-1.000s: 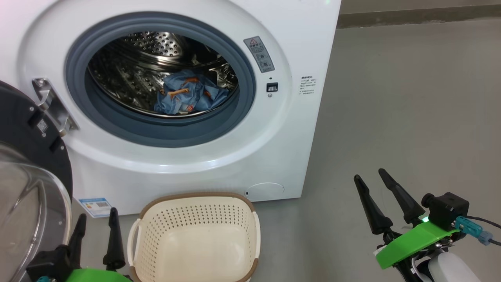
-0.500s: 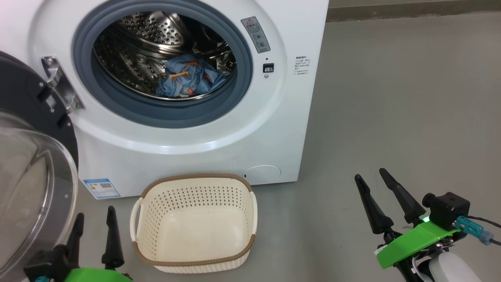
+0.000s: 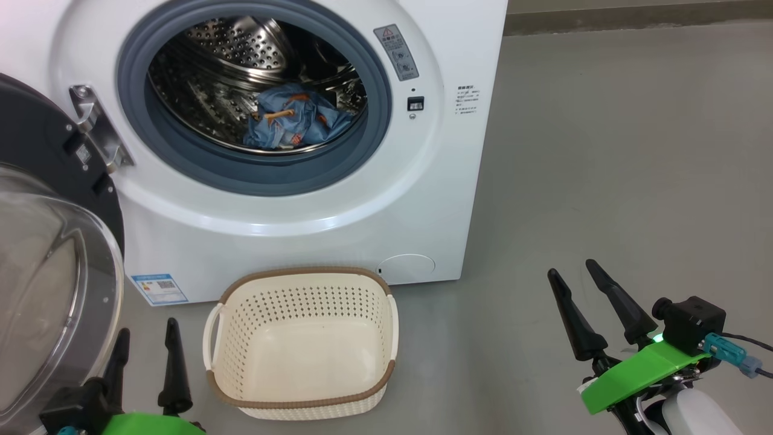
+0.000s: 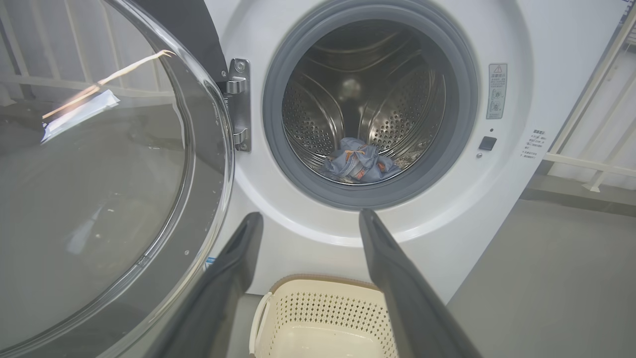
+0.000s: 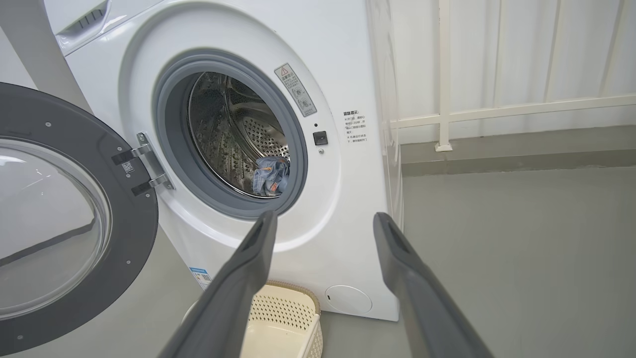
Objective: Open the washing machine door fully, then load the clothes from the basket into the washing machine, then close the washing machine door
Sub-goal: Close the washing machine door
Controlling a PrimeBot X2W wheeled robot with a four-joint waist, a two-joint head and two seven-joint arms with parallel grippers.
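– Starting with the head view: what has shifted?
– Only the framing, a second back. The whole robot moved and nothing else did. The clothes (image 3: 296, 124) lie in the drum of the washing machine (image 3: 423, 199), upper centre. The basket (image 3: 302, 271), bottom centre, is empty. The left gripper (image 3: 148, 329) at lower left and the right gripper (image 3: 572, 270) at lower right both hang spread, holding nothing.
– Left wrist view?
– The washing machine door (image 4: 99, 174) takes the left half, swung wide. The fingers are parted above the basket.
– Right wrist view?
– Same story: door at left, clothes mid-frame in the drum. Loading looks finished, I'd say, and closing the door is what remains.
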